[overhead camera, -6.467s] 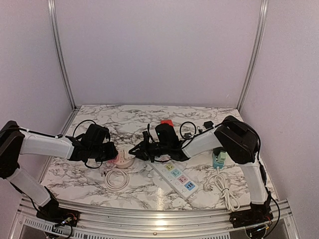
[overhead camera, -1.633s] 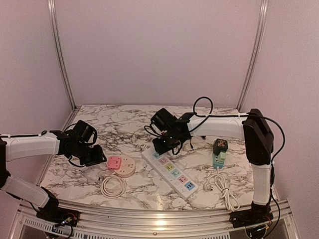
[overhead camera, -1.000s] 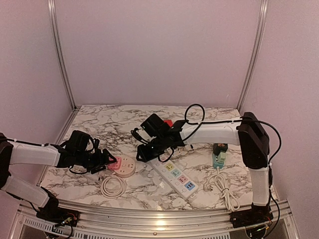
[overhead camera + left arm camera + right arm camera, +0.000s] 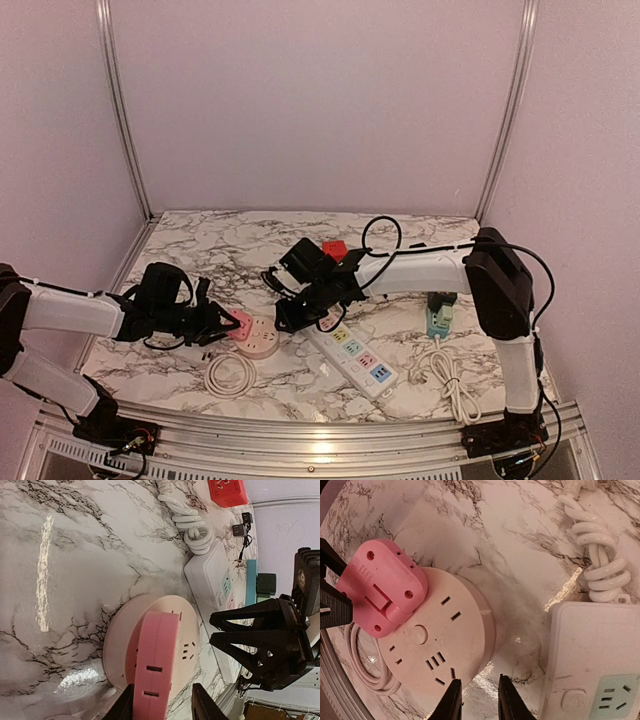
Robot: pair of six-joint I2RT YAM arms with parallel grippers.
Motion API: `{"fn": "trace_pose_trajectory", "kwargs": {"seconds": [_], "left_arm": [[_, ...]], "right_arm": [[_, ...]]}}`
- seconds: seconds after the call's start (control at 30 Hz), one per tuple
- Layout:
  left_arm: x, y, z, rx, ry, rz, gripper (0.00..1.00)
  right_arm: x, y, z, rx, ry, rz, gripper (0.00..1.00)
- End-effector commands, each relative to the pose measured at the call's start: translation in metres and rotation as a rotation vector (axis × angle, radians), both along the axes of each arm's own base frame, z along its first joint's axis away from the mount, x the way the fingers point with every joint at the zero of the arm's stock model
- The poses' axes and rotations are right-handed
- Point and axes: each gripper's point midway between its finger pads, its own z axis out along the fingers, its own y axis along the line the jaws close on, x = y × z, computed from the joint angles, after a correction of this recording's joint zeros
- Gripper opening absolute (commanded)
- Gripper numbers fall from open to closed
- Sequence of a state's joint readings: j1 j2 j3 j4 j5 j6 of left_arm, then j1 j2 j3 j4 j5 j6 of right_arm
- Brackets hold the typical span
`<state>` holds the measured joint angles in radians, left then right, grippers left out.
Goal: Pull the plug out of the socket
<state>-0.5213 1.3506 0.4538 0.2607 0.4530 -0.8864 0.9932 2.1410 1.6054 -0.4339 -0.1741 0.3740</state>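
Pink plug [image 4: 155, 665] sits within left hand [image 4: 162, 702] (part open).

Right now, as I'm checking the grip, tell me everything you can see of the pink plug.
The pink plug is a boxy, round-cornered block of matte plastic with small round holes and slots in its faces. It sits plugged into the round cream socket, near the socket's edge, not pulled out. The left gripper straddles it, with a gap showing at one finger.
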Motion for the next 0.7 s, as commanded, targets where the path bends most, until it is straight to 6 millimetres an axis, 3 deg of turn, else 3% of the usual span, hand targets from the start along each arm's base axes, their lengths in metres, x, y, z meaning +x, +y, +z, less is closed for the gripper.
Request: {"fn": "trace_pose_trajectory", "kwargs": {"seconds": [0.0, 0.2, 0.43, 0.67], "left_arm": [[0.005, -0.010, 0.008, 0.003, -0.023, -0.054, 0.38], [0.007, -0.013, 0.004, 0.031, -0.010, -0.084, 0.34], [0.005, -0.002, -0.004, 0.084, -0.001, -0.041, 0.15], [0.000, 0.008, 0.003, 0.168, -0.046, 0.089, 0.02]], "right_arm": [[-0.001, 0.003, -0.008, -0.006, 0.000, -0.003, 0.23], [0.000, 0.003, -0.010, -0.012, -0.004, -0.002, 0.23], [0.004, 0.006, -0.006, -0.006, -0.021, -0.007, 0.23], [0.011, 0.010, 0.004, 0.004, -0.047, -0.019, 0.23]]}}
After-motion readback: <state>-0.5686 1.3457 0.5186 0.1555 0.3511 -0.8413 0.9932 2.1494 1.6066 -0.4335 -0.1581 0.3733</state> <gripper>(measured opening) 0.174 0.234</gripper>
